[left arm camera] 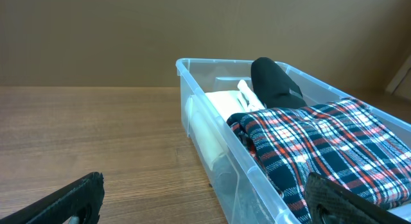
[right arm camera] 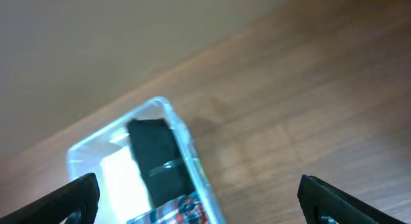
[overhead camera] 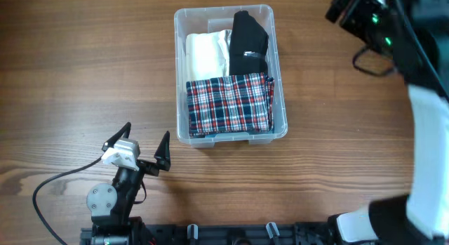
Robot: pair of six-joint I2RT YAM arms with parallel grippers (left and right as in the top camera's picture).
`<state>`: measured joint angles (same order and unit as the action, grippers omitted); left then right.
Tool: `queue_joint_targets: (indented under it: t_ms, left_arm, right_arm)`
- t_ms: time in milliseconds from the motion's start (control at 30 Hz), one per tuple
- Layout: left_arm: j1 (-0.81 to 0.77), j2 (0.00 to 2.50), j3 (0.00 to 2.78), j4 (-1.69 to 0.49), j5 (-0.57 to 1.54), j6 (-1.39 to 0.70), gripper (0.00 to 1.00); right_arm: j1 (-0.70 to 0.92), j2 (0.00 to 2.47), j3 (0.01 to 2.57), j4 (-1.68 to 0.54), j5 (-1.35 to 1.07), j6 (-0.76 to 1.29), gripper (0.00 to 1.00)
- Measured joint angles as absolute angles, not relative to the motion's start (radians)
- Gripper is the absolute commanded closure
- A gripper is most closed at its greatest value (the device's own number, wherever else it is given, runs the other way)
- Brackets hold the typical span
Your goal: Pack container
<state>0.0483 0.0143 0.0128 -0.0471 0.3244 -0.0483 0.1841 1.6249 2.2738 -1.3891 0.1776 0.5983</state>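
- Container [overhead camera: 231, 137] stands on the wooden surface [overhead camera: 70, 76], with folded plaid cloth [overhead camera: 230, 104], white cloth [overhead camera: 207, 55] and black cloth [overhead camera: 249, 38] inside.
- It is probably light, stiff and smooth, so a little slippery; the rim looks best to grip.
- Left tool [overhead camera: 147, 129], near the container's left front corner, is wide open and holds nothing.
- Right tool [right arm camera: 196, 185], above and beyond the container's far right corner, is wide open too and touches nothing.

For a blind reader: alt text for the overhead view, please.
A clear container on a table holds a plaid cloth, a white cloth and a black cloth. The left gripper stands open near it; the right arm is at top right.
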Motion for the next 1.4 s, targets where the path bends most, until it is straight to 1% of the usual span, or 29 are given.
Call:
queue_joint_targets:
  t_ms: [200,333,367,400,500,600,767,800,833,867,900,1000,1133,1300,1400]
  left_arm:
    - [0.048,0.014,0.013,-0.047,0.324,-0.046,0.00]
    - [0.048,0.014,0.012,-0.046,0.324,-0.046,0.00]
    - [0.048,0.014,0.012,-0.046,0.324,-0.046,0.00]
    - [0.048,0.014,0.012,-0.047,0.324,-0.046,0.00]
    - [0.048,0.014,0.012,-0.046,0.324,-0.046,0.00]
    - [0.048,0.013,0.012,-0.047,0.324,-0.045,0.00]
    - [0.048,0.013,0.012,-0.045,0.324,-0.045,0.00]
    - [0.048,0.013,0.012,-0.046,0.324,-0.045,0.00]
    - [0.048,0.013,0.012,-0.044,0.324,-0.045,0.00]
    - [0.048,0.013,0.012,-0.046,0.324,-0.045,0.00]
    - [0.048,0.012,0.012,-0.046,0.324,-0.045,0.00]
    - [0.048,0.013,0.012,-0.045,0.324,-0.045,0.00]
    - [0.048,0.013,0.012,-0.046,0.324,-0.045,0.00]
    - [0.048,0.013,0.012,-0.046,0.324,-0.045,0.00]
    - [0.048,0.013,0.012,-0.045,0.324,-0.045,0.00]
  right_arm:
    - [0.189,1.501,2.260,-1.387,0.178,0.598,0.00]
    - [0.189,1.355,2.107,-1.370,0.193,0.598,0.00]
    - [0.189,1.299,2.032,-1.347,0.202,0.599,0.00]
    - [0.189,1.245,1.962,-1.310,0.208,0.599,0.00]
    - [0.189,1.060,1.702,-1.101,0.219,0.598,0.00]
    - [0.189,0.832,1.363,-0.845,0.216,0.582,0.00]
    - [0.183,0.489,0.866,-0.523,0.206,0.529,0.00]
    - [0.178,0.450,0.808,-0.497,0.204,0.525,0.00]
    - [0.165,0.377,0.687,-0.413,0.195,0.519,0.00]
    - [0.159,0.353,0.649,-0.382,0.189,0.516,0.00]
    - [0.139,0.266,0.505,-0.292,0.156,0.495,0.00]
    - [0.123,0.147,0.356,-0.199,0.107,0.465,0.00]
    - [0.122,0.050,0.245,-0.134,0.079,0.423,0.00]
    - [0.117,0.019,0.159,0.044,0.070,0.391,0.00]
    - [0.117,0.017,0.121,0.107,0.068,0.387,0.00]
